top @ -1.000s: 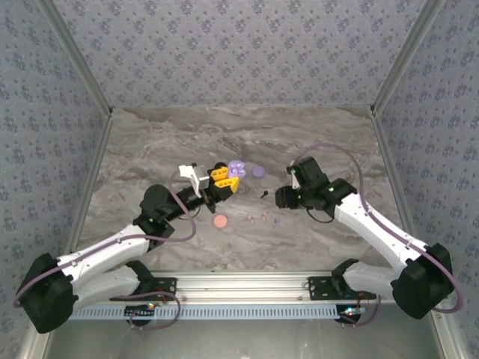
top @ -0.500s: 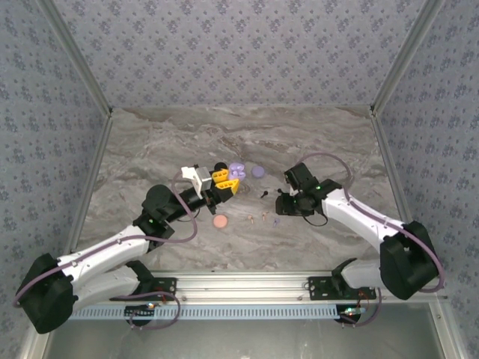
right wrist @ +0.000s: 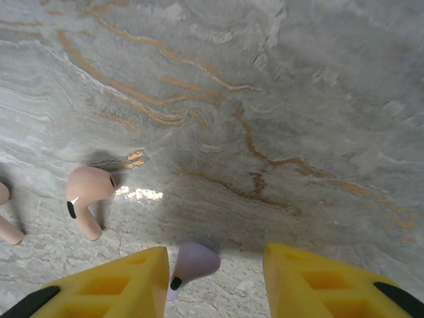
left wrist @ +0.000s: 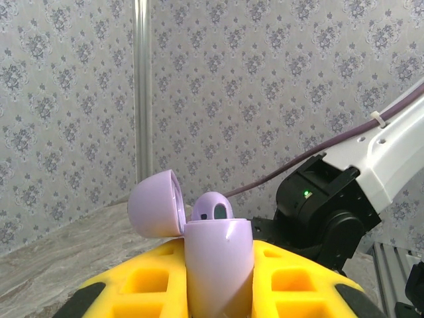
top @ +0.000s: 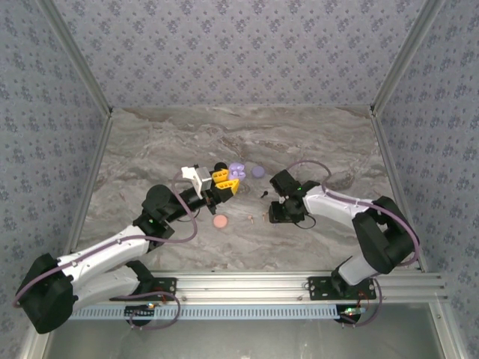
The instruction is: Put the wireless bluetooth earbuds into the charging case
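My left gripper (top: pixel 227 179) is shut on the lilac charging case (left wrist: pixel 218 242) and holds it upright between its yellow fingers (left wrist: pixel 142 271). The case's lid (left wrist: pixel 156 204) is open, and one lilac earbud (left wrist: pixel 212 207) sits inside. My right gripper (right wrist: pixel 217 270) is open and low over the table, with a loose lilac earbud (right wrist: pixel 191 261) lying between its fingers, close to the left one. A pinkish earbud (right wrist: pixel 87 193) lies to its left, and another (right wrist: pixel 5 226) is at the frame edge. A black earbud (top: pixel 265 194) lies between the two arms.
A lilac round disc (top: pixel 258 171) lies just right of the held case, and a pink disc (top: pixel 220 221) sits in front of the left gripper. The right arm's black wrist (left wrist: pixel 331 215) is close beside the case. Marble tabletop (top: pixel 187 134) stretches behind, with patterned walls around it.
The right arm has swung left and lowered, bringing its open fingers around the lilac earbud on the table. The left arm with the case has hardly moved.
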Robot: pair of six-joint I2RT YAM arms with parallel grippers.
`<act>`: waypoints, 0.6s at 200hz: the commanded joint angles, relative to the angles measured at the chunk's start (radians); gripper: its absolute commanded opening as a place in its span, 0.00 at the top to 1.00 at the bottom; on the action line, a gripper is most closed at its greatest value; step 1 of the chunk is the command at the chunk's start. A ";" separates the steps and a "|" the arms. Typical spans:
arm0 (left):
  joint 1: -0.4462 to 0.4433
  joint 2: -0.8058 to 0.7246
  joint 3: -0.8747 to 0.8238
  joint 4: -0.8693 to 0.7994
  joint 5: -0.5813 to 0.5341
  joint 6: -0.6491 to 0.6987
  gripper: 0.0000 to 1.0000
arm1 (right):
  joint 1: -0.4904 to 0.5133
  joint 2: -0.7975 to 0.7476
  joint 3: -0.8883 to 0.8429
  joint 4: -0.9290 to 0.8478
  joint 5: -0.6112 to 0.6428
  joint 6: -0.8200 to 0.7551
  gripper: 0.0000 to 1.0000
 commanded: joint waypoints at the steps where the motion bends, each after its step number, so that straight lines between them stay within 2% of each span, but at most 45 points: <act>1: -0.006 -0.019 -0.001 0.014 -0.005 0.013 1.00 | 0.012 0.025 0.008 -0.001 0.009 0.020 0.57; 120: -0.006 -0.022 -0.001 0.007 -0.007 0.017 1.00 | 0.053 0.100 0.049 -0.018 0.009 0.015 0.72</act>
